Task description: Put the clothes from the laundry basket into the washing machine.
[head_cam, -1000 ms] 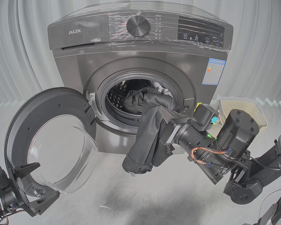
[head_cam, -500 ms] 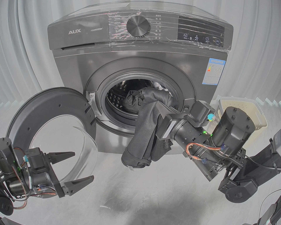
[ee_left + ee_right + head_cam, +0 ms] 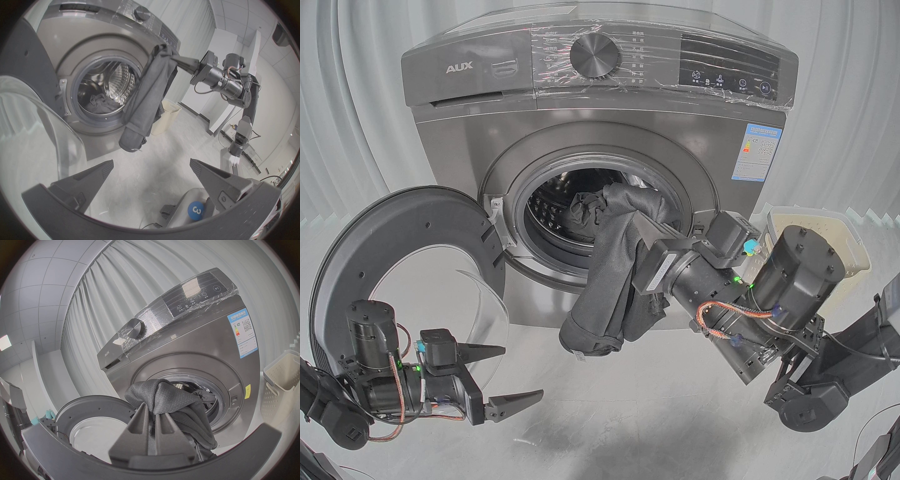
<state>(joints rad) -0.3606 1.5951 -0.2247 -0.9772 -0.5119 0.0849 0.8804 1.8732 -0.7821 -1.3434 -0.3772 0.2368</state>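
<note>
Hanging from the right pincer point(image 3: 642, 232), centre of the head view: one dark grey garment point(image 3: 612, 275). It was clamped at its top fold in front of the drum opening, and its lower end dangled past the door sill, clear of the floor. One further dark garment point(image 3: 584, 215) lay inside the drum, behind the first. One washing machine point(image 3: 600, 125), grey and front-loading, occupied the upper middle of the frame. Its one round door point(image 3: 394, 237) stood swung open at the left. One cream laundry basket point(image 3: 831, 215) stood on the floor at the right of the machine; its contents could not be told. One left pincer point(image 3: 524, 371), lower left of the frame, was spread wide and held nothing, well apart from the garment.
</note>
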